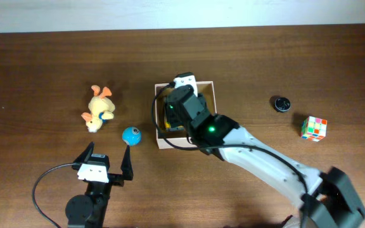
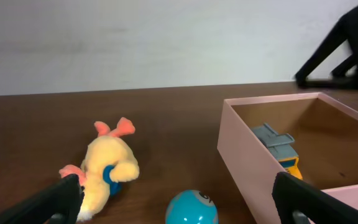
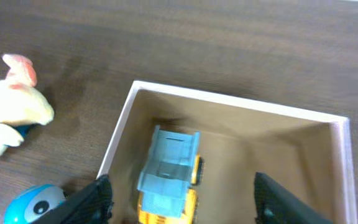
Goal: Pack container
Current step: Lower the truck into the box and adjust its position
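Note:
The container is a square white-walled box with a tan inside, at the table's middle; it also shows in the left wrist view and the right wrist view. A yellow toy truck with a grey-blue bed lies inside it by the left wall, also seen in the left wrist view. My right gripper hangs open over the container, empty. My left gripper is open and empty near the front edge, facing a blue ball and a yellow plush duck.
A multicoloured puzzle cube and a small black round object lie on the table right of the container. The right arm reaches diagonally from the front right corner.

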`<state>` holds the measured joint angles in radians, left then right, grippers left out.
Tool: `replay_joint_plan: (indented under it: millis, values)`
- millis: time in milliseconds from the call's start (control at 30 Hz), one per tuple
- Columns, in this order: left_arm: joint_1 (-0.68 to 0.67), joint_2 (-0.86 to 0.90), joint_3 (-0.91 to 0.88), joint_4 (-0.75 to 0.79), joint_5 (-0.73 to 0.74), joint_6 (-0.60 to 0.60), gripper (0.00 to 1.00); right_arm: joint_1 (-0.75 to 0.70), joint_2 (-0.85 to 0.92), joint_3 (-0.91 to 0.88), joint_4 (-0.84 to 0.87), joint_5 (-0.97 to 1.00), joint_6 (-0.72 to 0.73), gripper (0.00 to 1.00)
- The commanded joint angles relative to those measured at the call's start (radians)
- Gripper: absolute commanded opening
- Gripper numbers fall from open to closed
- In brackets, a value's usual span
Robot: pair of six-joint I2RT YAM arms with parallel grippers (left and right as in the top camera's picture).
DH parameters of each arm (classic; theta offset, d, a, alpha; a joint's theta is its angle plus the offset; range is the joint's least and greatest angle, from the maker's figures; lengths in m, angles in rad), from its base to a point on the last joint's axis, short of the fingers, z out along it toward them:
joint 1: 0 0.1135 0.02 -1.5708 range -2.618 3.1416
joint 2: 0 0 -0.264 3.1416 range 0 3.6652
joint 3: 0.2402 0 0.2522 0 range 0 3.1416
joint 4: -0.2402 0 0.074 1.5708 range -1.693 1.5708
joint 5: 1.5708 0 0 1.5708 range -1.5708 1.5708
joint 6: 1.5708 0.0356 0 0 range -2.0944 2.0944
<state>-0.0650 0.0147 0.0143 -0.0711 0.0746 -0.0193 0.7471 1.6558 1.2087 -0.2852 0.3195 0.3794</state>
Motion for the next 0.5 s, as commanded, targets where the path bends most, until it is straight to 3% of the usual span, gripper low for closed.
replay_joint_plan:
  millis: [0,467]
  values:
    - [0.005,-0.01,-0.005,-0.001,0.008,0.016,0.99,-0.024,-0.04,0.021,-0.041,0.032,-0.012,0.61]
    - [0.005,-0.01,-0.005,-0.001,0.008,0.016,0.99,-0.075,0.095,0.019,-0.09,0.022,-0.005,0.56]
